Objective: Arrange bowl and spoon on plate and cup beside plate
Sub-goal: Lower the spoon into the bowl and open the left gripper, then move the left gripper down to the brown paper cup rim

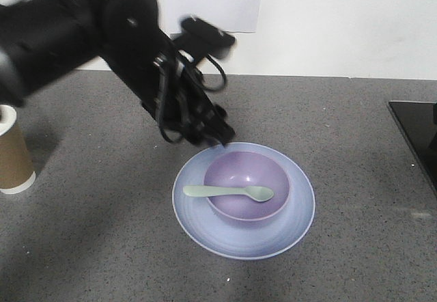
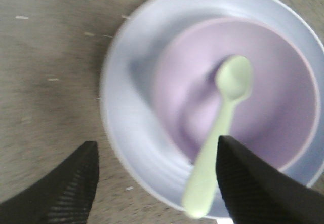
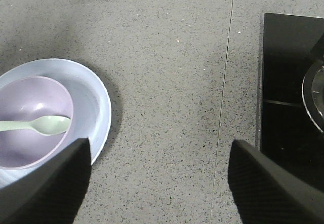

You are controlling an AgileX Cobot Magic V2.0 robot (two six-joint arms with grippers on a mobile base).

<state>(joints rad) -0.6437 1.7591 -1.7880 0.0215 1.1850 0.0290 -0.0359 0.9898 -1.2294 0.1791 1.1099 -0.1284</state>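
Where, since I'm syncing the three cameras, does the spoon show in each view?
Front view: spoon just below centre, lying across the bowl.
Left wrist: right of centre, handle toward the bottom edge.
Right wrist: far left, handle cut off by the edge.
Shared landmark: the plate under the bowl.

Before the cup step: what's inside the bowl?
Only the spoon: scoop inside the bowl, handle out over the rim. The bowl's bottom under the scoop is bare.

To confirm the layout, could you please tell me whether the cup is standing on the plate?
No, the cup stands on the counter, well apart from the plate.
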